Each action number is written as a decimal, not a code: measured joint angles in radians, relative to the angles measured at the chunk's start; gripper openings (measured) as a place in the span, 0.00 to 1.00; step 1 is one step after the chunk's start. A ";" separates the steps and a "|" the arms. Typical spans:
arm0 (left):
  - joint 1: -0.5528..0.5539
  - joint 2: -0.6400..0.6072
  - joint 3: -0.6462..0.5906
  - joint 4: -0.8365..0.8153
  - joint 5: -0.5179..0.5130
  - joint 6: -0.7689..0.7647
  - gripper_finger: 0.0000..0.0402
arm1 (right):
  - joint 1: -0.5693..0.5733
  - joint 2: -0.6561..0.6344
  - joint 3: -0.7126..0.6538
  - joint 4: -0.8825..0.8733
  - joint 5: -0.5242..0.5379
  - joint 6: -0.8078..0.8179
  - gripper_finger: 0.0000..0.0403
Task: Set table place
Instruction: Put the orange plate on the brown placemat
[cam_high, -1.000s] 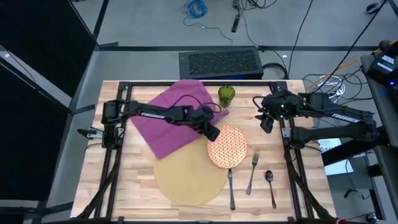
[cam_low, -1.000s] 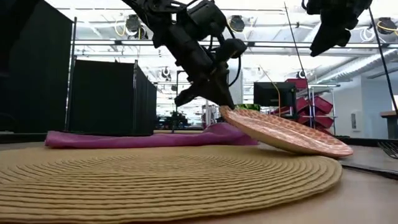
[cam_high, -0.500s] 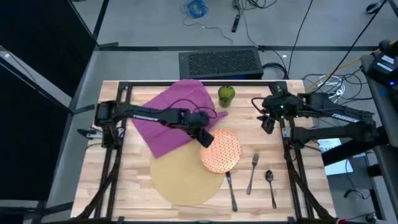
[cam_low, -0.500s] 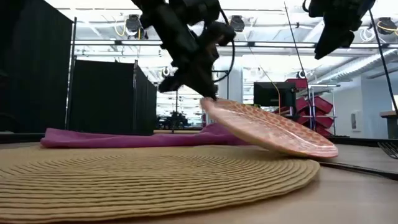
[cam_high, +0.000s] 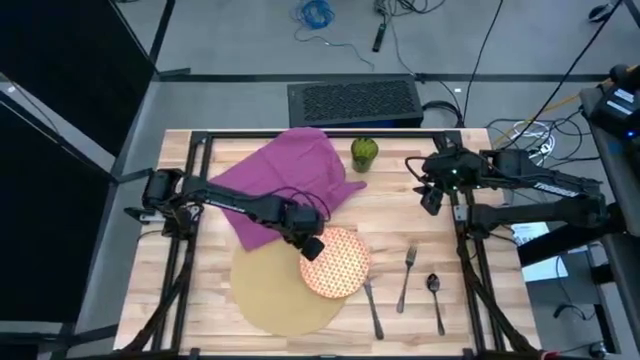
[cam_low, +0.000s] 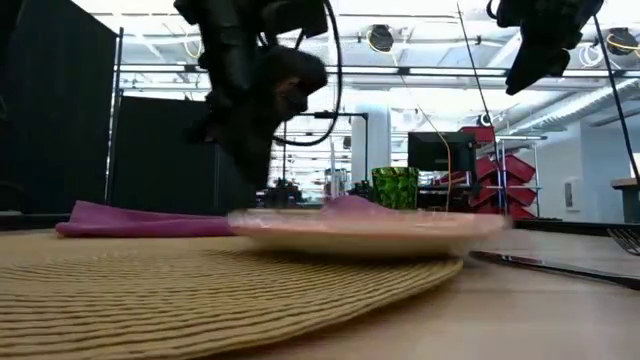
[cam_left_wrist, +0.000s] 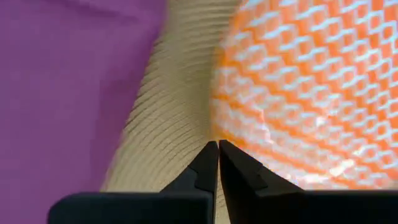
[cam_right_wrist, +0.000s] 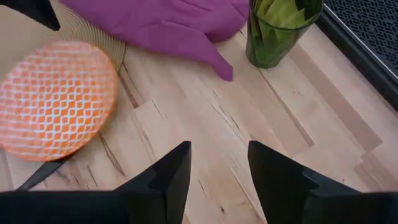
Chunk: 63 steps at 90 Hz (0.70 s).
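Left gripper (cam_high: 313, 247), jaws pinched shut on the plate (cam_high: 336, 263) rim, has it overhanging the mat's (cam_high: 265, 295) right edge near the knife (cam_high: 370, 306), so releasing here risks tipping it; right gripper (cam_high: 428, 196) waits open, far right.

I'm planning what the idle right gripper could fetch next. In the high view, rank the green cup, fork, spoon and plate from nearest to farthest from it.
Measured from the right gripper, open above the table's far right:
1. Green cup, to its left at the far edge.
2. Fork, nearer the front.
3. Spoon, right of the fork, farther forward.
4. Plate, front-left, held by the left gripper.
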 joint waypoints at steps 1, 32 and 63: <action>-0.002 0.000 0.000 0.000 0.000 -0.001 0.00 | 0.000 0.000 0.000 0.000 0.000 0.000 0.37; -0.010 0.000 0.000 0.049 0.000 0.000 0.00 | 0.032 0.012 0.000 0.047 -0.094 0.029 0.37; -0.052 -0.006 -0.004 0.008 0.060 0.030 0.00 | 0.141 0.093 0.000 0.103 -0.081 0.082 0.37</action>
